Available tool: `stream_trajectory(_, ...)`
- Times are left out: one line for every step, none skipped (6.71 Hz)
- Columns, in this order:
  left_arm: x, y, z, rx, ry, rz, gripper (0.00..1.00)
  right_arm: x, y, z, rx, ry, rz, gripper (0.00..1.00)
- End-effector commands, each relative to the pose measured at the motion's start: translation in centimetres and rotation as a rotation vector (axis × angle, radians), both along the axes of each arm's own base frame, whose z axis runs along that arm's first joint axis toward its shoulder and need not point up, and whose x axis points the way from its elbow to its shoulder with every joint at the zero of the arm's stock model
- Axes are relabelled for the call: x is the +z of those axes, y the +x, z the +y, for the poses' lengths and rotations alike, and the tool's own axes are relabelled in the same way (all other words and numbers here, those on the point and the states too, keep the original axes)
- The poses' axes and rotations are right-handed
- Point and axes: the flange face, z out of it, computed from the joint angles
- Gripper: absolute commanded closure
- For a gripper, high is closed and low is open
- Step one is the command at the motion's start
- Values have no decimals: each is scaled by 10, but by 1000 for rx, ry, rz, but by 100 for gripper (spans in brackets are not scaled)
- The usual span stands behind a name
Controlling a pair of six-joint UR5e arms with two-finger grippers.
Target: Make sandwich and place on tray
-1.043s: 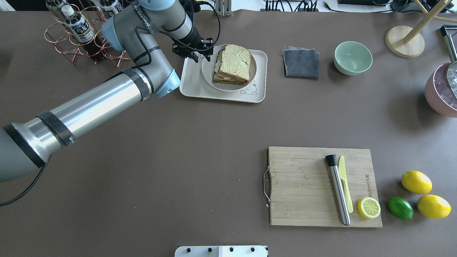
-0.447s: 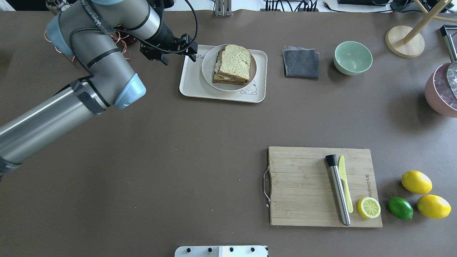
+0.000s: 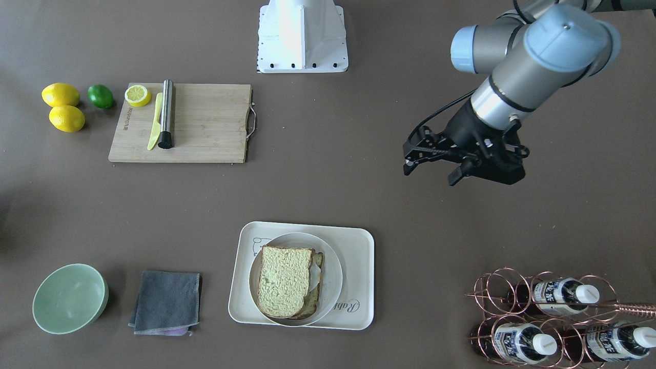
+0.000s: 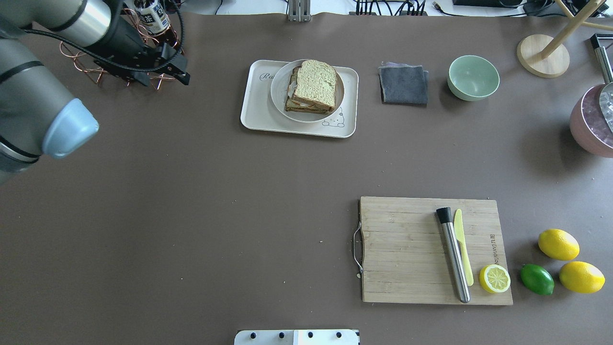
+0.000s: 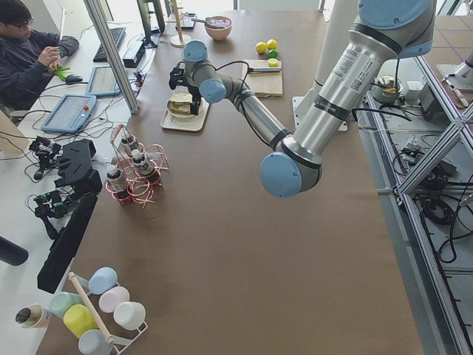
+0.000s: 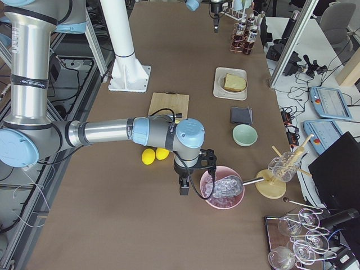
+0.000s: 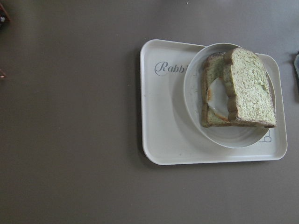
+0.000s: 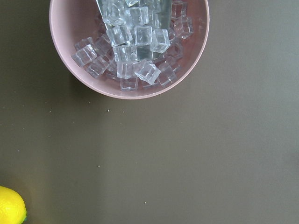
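Logged sandwich [image 4: 313, 85] on plate [image 4: 277, 93] inside tray [image 4: 254, 115], tray's long side across table. Found left gripper [image 3: 429, 176] spread, empty, well apart to tray's left, nearer than right gripper [image 6: 182, 190]; that one also spread, empty

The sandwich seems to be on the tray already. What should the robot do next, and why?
Probably just draw the left gripper back to a resting pose: the sandwich sits on the plate, which is on the tray, and the jaws stand open and empty.

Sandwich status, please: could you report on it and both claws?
Left claw open, empty, apart from cream rectangular tray. Right claw by pink ice bowl, open, empty. Greenish-bread egg sandwich on round white plate on tray.
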Motion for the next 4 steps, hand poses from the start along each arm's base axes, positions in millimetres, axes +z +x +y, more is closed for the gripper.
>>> stream_trajectory(65, -132, -7, 66, 95, -173, 1, 6, 0, 5, 5, -18, -2, 0)
stream_trajectory(96, -194, -17, 106, 122, -246, 1, 7, 0, 5, 5, -20, -2, 0)
stream_trajectory(118, -251, -24, 132, 102, -288, 1, 7, 0, 5, 5, -19, -2, 0)
stream_trajectory(149, -289, -25, 165, 56, -306, 1, 8, 0, 5, 3, -18, -2, 0)
